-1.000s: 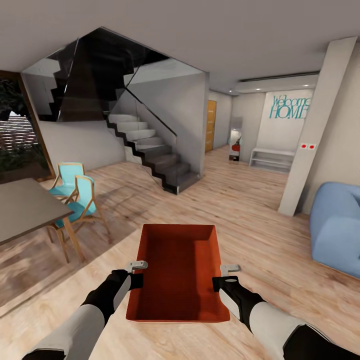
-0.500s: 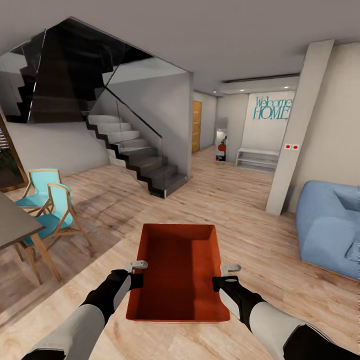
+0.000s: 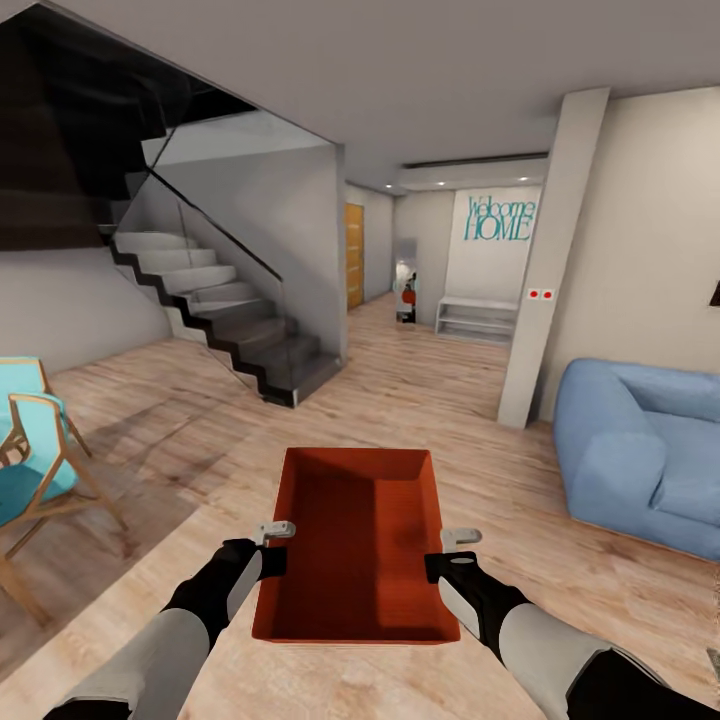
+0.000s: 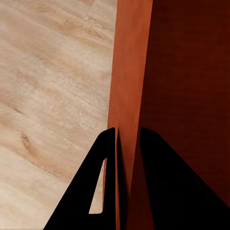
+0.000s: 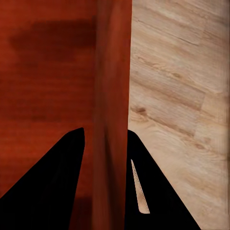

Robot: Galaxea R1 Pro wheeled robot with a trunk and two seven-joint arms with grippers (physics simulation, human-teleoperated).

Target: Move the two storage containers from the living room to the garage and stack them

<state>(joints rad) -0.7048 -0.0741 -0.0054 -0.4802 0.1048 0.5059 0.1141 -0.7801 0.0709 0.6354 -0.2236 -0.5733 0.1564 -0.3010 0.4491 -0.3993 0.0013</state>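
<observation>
1. Left claw (image 3: pixel 272 545) pinched the storage container's (image 3: pixel 355 545) left wall, one finger on each face.
2. Right claw (image 3: pixel 447 552) pinched the right wall likewise; the opposed grips probably kept it level.
3. Container hung empty above the living room's wood floor (image 3: pixel 480 420), sofa (image 3: pixel 640 455) right, stairs (image 3: pixel 225 320) far left.

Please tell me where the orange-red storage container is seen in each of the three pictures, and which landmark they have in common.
Head view: storage container low in the centre, held between both arms.
Left wrist view: its side wall between the left gripper fingers.
Right wrist view: its other wall between the right gripper fingers.
Shared landmark: light wood plank floor.
</observation>
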